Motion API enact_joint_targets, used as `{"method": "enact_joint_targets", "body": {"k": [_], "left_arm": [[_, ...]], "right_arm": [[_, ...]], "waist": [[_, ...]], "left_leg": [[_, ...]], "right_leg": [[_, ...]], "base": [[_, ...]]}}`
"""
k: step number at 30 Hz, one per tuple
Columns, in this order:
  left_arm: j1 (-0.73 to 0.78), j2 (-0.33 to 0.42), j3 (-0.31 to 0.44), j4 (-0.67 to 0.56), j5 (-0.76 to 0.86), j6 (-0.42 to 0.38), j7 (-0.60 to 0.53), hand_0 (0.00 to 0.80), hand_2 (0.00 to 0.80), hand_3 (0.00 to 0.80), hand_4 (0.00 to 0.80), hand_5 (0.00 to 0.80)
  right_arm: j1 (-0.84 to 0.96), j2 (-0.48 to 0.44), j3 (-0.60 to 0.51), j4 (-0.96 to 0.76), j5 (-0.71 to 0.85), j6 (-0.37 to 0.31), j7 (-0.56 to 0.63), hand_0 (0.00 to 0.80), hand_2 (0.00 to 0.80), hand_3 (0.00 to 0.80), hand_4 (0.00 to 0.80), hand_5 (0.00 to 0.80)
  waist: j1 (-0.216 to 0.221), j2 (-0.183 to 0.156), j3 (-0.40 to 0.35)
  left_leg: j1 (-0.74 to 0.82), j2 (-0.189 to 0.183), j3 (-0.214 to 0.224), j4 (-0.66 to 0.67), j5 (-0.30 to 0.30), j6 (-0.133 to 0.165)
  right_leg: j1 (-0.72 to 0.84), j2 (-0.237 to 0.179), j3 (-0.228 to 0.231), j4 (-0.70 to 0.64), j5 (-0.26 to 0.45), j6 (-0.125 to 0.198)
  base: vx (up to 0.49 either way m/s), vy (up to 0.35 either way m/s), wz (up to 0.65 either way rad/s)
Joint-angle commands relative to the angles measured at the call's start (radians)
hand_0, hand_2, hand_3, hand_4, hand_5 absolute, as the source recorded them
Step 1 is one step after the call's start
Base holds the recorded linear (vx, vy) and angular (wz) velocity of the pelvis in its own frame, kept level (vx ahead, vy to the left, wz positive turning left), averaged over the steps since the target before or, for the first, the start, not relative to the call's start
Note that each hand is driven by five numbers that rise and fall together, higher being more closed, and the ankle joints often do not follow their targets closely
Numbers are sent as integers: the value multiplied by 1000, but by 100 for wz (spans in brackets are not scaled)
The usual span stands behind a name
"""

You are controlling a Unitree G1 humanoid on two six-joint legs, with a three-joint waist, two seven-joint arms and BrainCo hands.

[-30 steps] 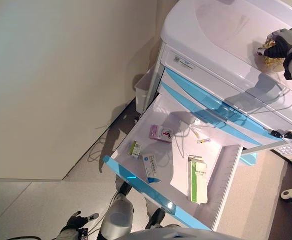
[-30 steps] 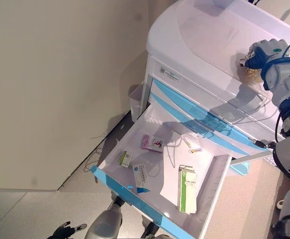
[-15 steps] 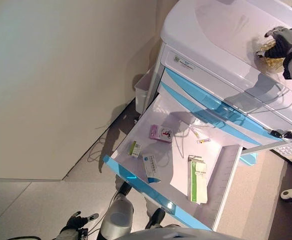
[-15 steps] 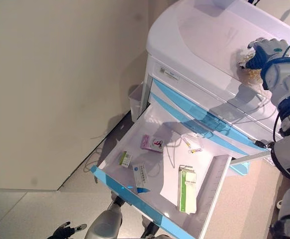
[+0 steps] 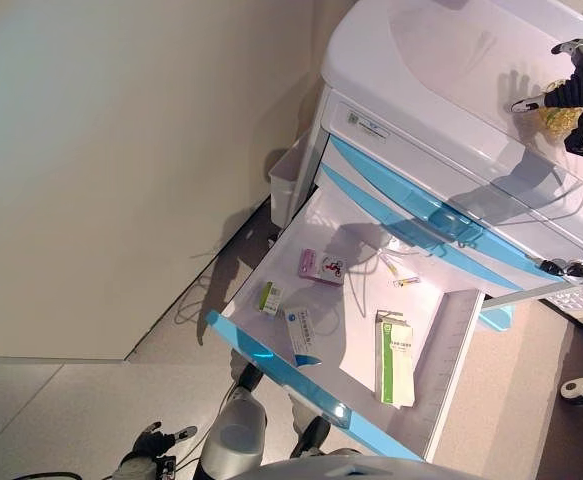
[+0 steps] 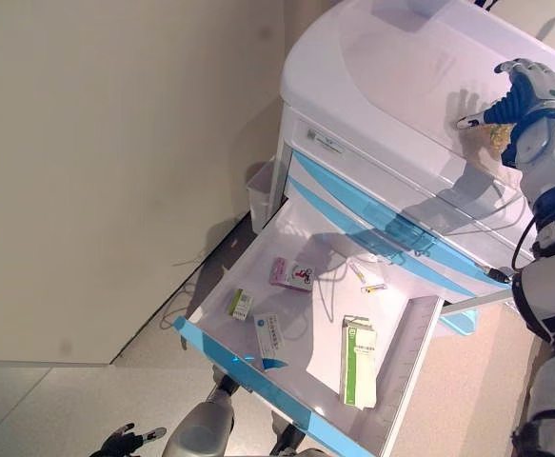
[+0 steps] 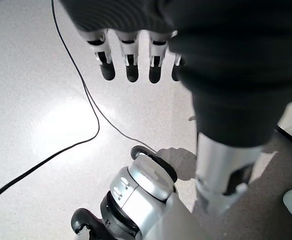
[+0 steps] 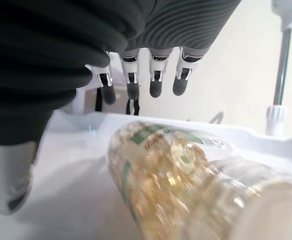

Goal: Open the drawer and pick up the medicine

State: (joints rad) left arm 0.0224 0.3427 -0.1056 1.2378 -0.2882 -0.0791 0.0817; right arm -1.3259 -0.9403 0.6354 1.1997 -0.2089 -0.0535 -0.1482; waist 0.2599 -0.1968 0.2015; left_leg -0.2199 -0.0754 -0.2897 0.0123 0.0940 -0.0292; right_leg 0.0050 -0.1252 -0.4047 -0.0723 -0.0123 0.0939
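Observation:
The white cart's blue-fronted drawer [image 5: 271, 358] stands pulled out. In it lie a pink box [image 5: 321, 266], a small green box [image 5: 269, 297], a blue-and-white box [image 5: 300, 334] and a long green-and-white box [image 5: 394, 360]. A clear bottle of golden capsules [image 8: 186, 180] lies on its side on the cart top [image 5: 421, 60], at the right [image 5: 557, 119]. My right hand [image 6: 522, 88] hovers open just over the bottle, fingers [image 8: 156, 80] straight and off it. My left hand [image 5: 151, 440] hangs open low by the floor, fingers [image 7: 130, 65] holding nothing.
A beige wall runs along the left. A white bin [image 5: 285, 180] hangs on the cart's side beside the drawer. A small tube [image 5: 404, 281] lies at the drawer's back. A metal rail [image 5: 546, 291] sticks out at the cart's right.
My right hand was curled on the bottle a second ago. Its fingers have since spread and lifted off, leaving the bottle lying on the cart top. The left hand has not moved.

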Motion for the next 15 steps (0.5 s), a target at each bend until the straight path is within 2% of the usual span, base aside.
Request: {"method": "enact_joint_targets", "body": {"k": [1,6,9,11,12,15], "left_arm": [[16,0,-5,3,19,-19,27,0,0,0,0,0],[20,1,15,0,27,-20,39,0,0,0,0,0],[30,-3,32,0,39,-15,41,0,0,0,0,0],[35,1,31,-1,46,-15,43,0,0,0,0,0],[39,-3,41,12,67,-9,41,0,0,0,0,0],[48,-8,51,19,81,-5,41,0,0,0,0,0]], "right_arm": [[-20,-35,-49,-46,163,-7,-133,0,0,0,0,0],[49,-64,-236,-194,353,-67,-229,0,0,0,0,0],[117,-99,-334,-313,411,-107,-271,0,0,0,0,0],[146,-109,-360,-317,419,-116,-269,0,0,0,0,0],[186,-130,-421,-359,461,-146,-294,0,0,0,0,0],[282,-145,-525,-405,585,-194,-270,0,0,0,0,0]], "waist": [[-21,10,-18],[-35,20,-35],[-56,25,-56],[-54,23,-61],[-71,27,-76],[-93,31,-95]], "left_leg": [[29,-20,35,20,-74,19],[51,-14,50,24,-90,19],[63,-15,61,22,-93,23],[69,-14,64,22,-95,23],[83,-12,75,18,-100,23],[103,-9,95,10,-104,23]], "right_leg": [[-88,-71,16,93,90,70],[-71,-66,28,94,78,69],[-63,-65,37,91,78,69],[-58,-64,39,89,77,69],[-50,-61,46,86,74,68],[-40,-54,63,80,72,67]], "base": [[0,0,0],[2,3,-2],[9,13,-4],[9,8,-8],[5,6,-11],[-4,10,-18]]}}
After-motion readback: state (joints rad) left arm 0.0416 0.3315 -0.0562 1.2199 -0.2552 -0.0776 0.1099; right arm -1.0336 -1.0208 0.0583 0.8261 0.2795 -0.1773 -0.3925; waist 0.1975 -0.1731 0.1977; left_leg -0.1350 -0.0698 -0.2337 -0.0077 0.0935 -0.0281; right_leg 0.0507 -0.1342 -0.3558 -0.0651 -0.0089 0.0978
